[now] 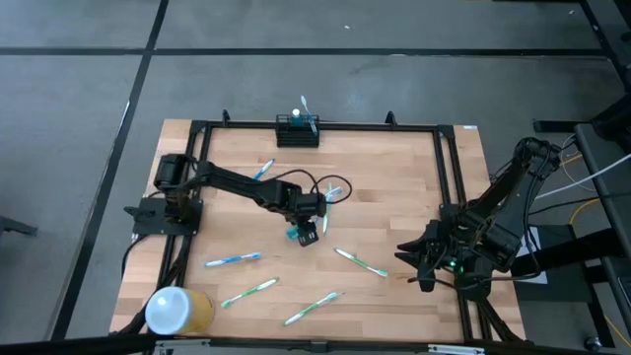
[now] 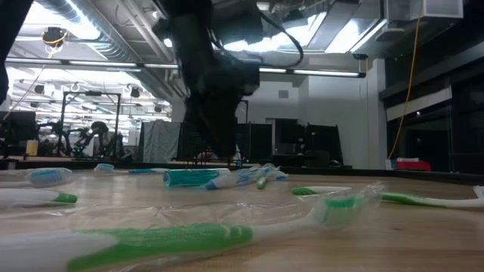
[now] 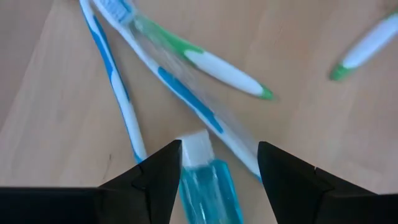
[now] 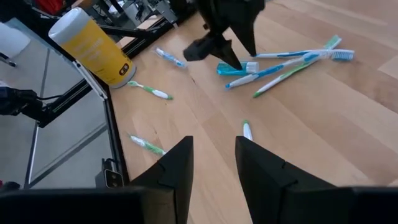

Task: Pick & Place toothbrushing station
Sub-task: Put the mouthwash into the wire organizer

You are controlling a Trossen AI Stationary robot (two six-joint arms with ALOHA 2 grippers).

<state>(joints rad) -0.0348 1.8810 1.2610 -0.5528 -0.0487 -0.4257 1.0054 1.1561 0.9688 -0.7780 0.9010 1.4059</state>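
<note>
Wooden table (image 1: 394, 177) with black frame, grey floor around; low view shows a dim workshop with ceiling lights behind. We see the toothbrushing station (image 1: 298, 130), small black slotted rack, at the far edge centre, one brush upright in it. Left gripper (image 3: 214, 163) sits mid-table, fingers spread wide either side of a teal tube with white cap (image 3: 205, 180), not clamped. Crossed toothbrushes (image 3: 186, 81) lie just beyond it. Right gripper (image 4: 212, 163) waits at the right edge, narrowly open. White-and-yellow cylinder (image 1: 177, 310) near-left; loose green toothbrushes (image 1: 360, 262) scattered near side.
</note>
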